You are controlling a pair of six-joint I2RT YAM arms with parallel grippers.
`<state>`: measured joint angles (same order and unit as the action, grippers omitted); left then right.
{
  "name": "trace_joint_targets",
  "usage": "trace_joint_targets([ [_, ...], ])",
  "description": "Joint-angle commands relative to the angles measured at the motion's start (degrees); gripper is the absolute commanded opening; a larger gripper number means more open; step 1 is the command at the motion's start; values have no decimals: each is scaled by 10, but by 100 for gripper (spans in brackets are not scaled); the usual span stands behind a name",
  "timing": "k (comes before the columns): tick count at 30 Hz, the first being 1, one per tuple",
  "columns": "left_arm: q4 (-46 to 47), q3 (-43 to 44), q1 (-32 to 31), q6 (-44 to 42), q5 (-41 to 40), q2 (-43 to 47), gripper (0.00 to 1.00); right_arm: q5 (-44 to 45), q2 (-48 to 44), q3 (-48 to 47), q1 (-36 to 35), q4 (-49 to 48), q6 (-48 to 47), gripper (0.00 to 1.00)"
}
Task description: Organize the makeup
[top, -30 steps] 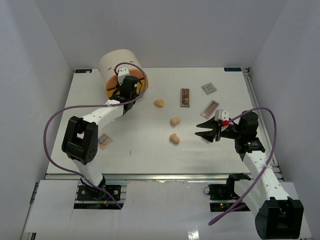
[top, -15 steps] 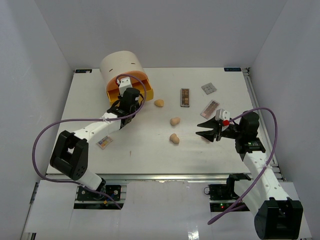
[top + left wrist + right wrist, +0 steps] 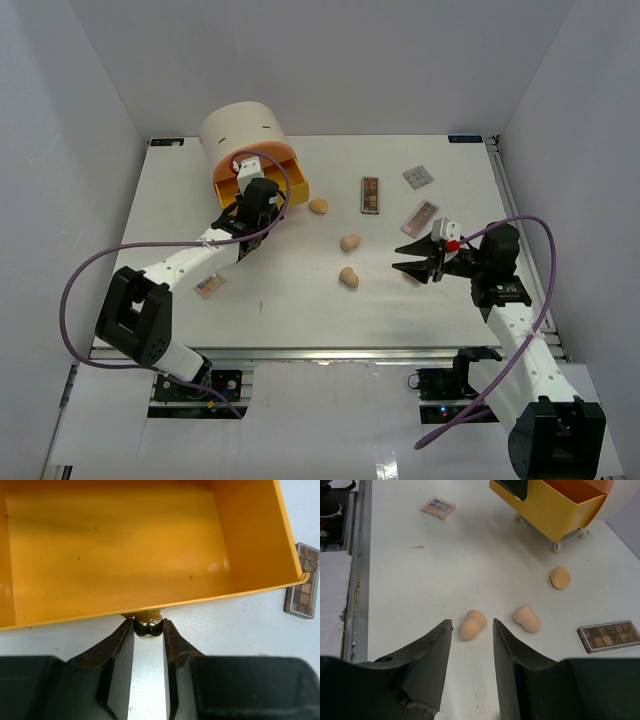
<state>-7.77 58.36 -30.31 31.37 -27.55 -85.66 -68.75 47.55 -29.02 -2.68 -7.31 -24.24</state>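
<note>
White table [image 3: 300, 310], with the cream round drawer unit [image 3: 240, 125] at 11 o'clock and its yellow drawer [image 3: 125, 545] pulled out. Left gripper [image 3: 148, 630] is pinched narrow on the drawer's knob [image 3: 148, 623]. Right gripper [image 3: 396, 258] is at 3 o'clock, fingers partway apart and holding nothing. Up around 1 o'clock: brown palette [image 3: 370, 194], pink palette [image 3: 422, 214], grey palette [image 3: 417, 176]. There's a colourful palette [image 3: 209, 286] at 8. Three tan sponges [image 3: 350, 242] sit mid-table.

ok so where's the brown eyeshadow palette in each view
top external: brown palette, back centre, right of the yellow drawer
left wrist: brown palette at right edge, beside the drawer's corner
right wrist: brown palette at lower right edge
shared landmark: the yellow drawer, in all three
</note>
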Motion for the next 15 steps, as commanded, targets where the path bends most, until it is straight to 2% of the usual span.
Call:
trace_joint_targets([
  [1,7,-10,-16,13,53,58,30,-2,-8,-3,2,-4,-3,45],
  [5,9,-23,-16,5,71,85,57,0,-9,-3,2,-4,-2,47],
  [9,24,-37,-16,-24,118,120,73,3,-9,-2,2,-3,-2,52],
  [13,27,-46,-16,-46,151,162,85,7,-10,-2,3,-3,-2,56],
  [15,26,-55,-16,-59,172,177,87,9,-10,-3,3,-3,-2,57],
])
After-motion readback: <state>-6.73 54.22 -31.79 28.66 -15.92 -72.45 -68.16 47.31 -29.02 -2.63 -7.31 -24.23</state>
